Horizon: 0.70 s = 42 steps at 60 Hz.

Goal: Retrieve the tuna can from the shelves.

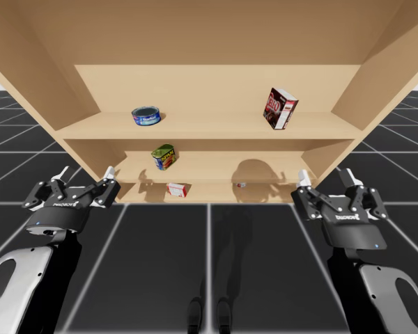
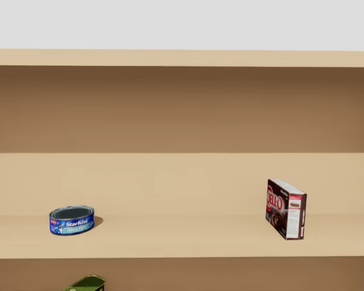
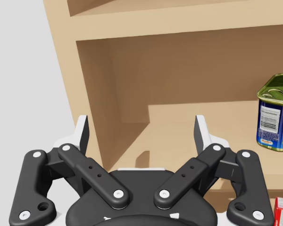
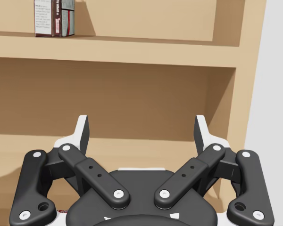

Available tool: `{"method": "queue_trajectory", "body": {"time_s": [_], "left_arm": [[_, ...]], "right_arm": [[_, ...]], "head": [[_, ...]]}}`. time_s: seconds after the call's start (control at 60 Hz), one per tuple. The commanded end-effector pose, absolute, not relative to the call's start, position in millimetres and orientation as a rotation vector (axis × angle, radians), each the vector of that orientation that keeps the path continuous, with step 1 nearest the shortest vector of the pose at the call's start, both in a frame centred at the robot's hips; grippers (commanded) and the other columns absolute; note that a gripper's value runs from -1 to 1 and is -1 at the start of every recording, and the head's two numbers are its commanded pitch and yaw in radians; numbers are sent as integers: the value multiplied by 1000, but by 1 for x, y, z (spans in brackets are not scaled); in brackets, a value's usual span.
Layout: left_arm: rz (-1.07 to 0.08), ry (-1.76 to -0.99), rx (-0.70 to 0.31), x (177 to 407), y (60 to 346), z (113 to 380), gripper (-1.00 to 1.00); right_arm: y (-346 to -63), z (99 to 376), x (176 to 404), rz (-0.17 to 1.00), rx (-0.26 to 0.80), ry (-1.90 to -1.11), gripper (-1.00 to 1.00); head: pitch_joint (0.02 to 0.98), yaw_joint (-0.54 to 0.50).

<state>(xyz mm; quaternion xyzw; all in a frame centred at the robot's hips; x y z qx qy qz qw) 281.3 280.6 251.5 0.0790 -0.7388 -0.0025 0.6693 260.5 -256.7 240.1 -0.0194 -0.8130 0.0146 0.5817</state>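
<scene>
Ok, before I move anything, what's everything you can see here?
wooden shelf unit: one, tan, ahead of both arms
flat round blue can: one, blue, upper shelf, left
dark red box: one, upper shelf, right
green-topped can: one, green, shelf below
small red-and-white box: one, lowest shelf
tiny object: one, unclear, lowest shelf
left pincer: black, open
right pincer: black, open

Bare shelf [image 2: 182, 237] around the tuna can [image 2: 71, 220] (dark box [image 2: 286, 208] well apart)
</scene>
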Motion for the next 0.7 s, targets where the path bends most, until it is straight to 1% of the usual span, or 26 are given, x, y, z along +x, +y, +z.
{"method": "queue_trajectory", "body": {"time_s": [0.017,0.05,0.083,0.1,0.133,0.183,0.283,0.55,0.7], "left_arm": [[-6,-1665,178,281,280,252,-1000],[-6,-1665,178,281,280,252,-1000],[-6,-1665,177,281,280,252,-1000],[-6,-1664,178,281,280,252,-1000],[-6,-1665,177,281,280,252,-1000],[-5,-1665,178,281,281,252,-1000],[-7,-1662,176,281,281,252,-1000],[-22,-1649,174,281,280,250,-1000],[-20,-1648,164,281,279,251,-1000]], "right_arm": [[-255,240,259,1,-56,-1919,-1000],[-254,240,258,37,-52,-1919,-1000],[-253,240,258,51,-22,-1912,-1000],[-252,240,259,59,-35,-1911,-1000],[-252,240,259,64,-54,-1908,-1000],[-252,241,258,74,-33,-1894,-1000],[-252,240,258,78,-41,-1892,-1000],[-251,240,259,107,-68,-1888,-1000],[-250,239,259,123,-75,-1887,-1000]], "head": [[97,-20],[99,-19],[101,-18],[104,-17],[108,-16],[119,-9],[144,26],[256,218],[281,278]]}}
